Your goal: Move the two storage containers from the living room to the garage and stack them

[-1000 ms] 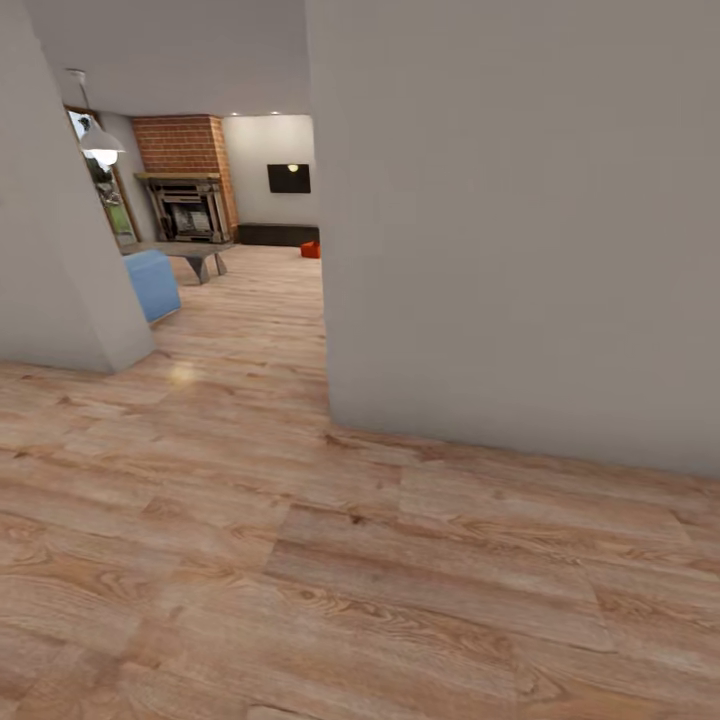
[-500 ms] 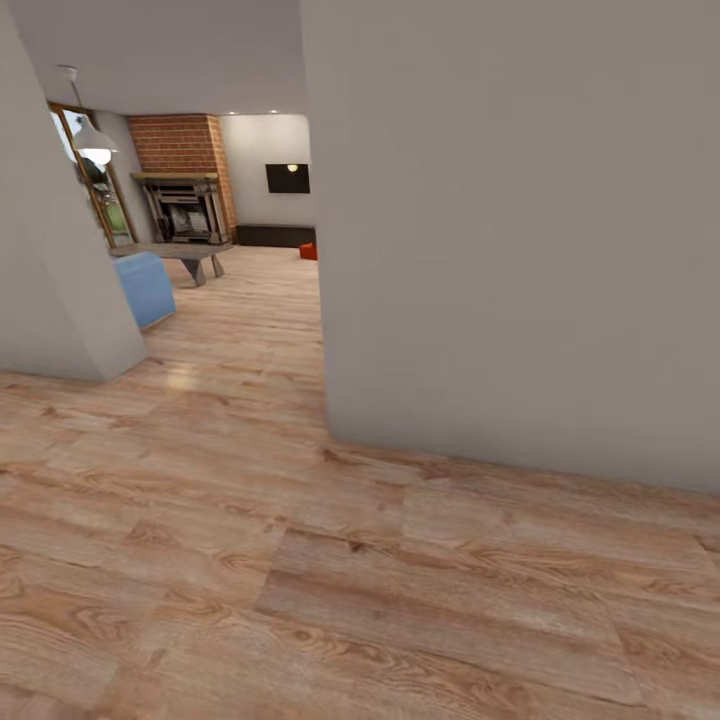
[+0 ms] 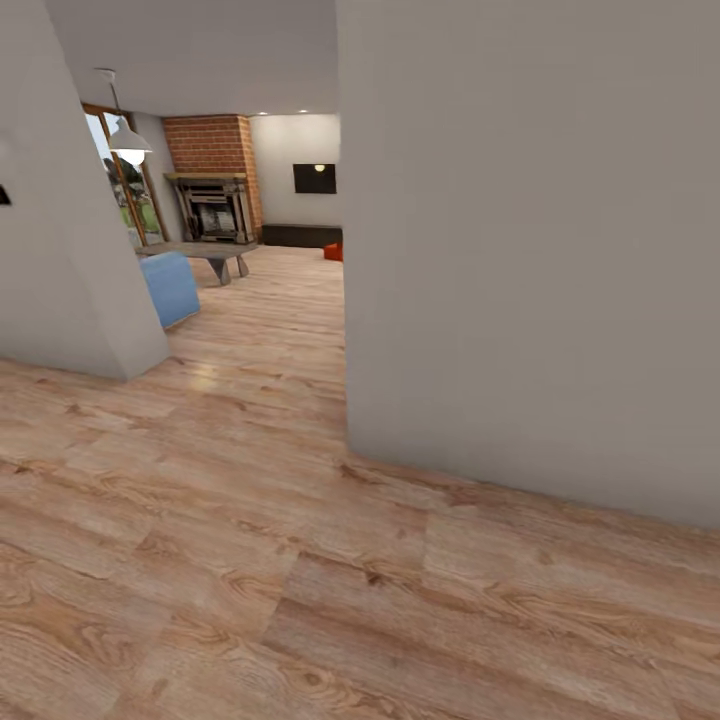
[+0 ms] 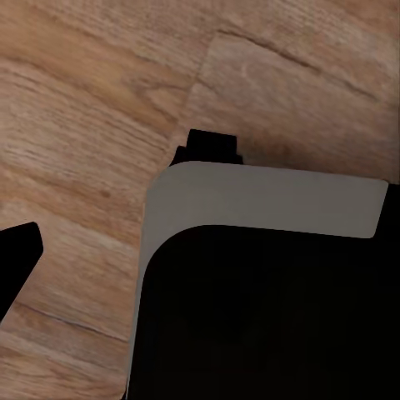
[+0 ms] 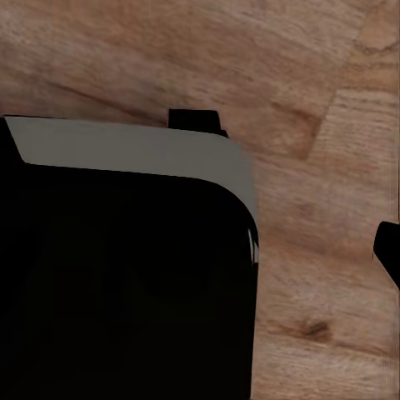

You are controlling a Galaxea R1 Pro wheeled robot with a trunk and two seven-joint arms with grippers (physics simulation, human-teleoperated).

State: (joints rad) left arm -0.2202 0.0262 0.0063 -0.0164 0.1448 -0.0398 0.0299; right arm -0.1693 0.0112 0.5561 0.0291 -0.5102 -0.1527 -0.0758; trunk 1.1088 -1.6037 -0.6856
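Far down the passage, in the head view, a small part of one orange-red storage container (image 3: 334, 251) sits on the light wood-plank floor (image 3: 260, 520) of the living room, by the low dark cabinet (image 3: 300, 235). A near wall corner hides the rest of it. The second container is out of view. In the left wrist view one dark fingertip (image 4: 17, 254) shows at the picture's edge over the planks. Another dark fingertip (image 5: 388, 250) shows in the right wrist view. Nothing is between the fingers where they show.
A big grey wall (image 3: 530, 250) juts in close on the right, with its corner (image 3: 346, 300) beside the passage. Another grey wall (image 3: 60, 230) stands left. Beyond are a blue sofa (image 3: 172, 287), low table (image 3: 215, 257), brick fireplace (image 3: 215, 170) and wall TV (image 3: 314, 178). My base's grey-edged black body (image 4: 258, 200) sits under both wrists.
The whole head picture has slid to the right, so the camera has turned a little left. Nothing in the rooms has moved by itself.
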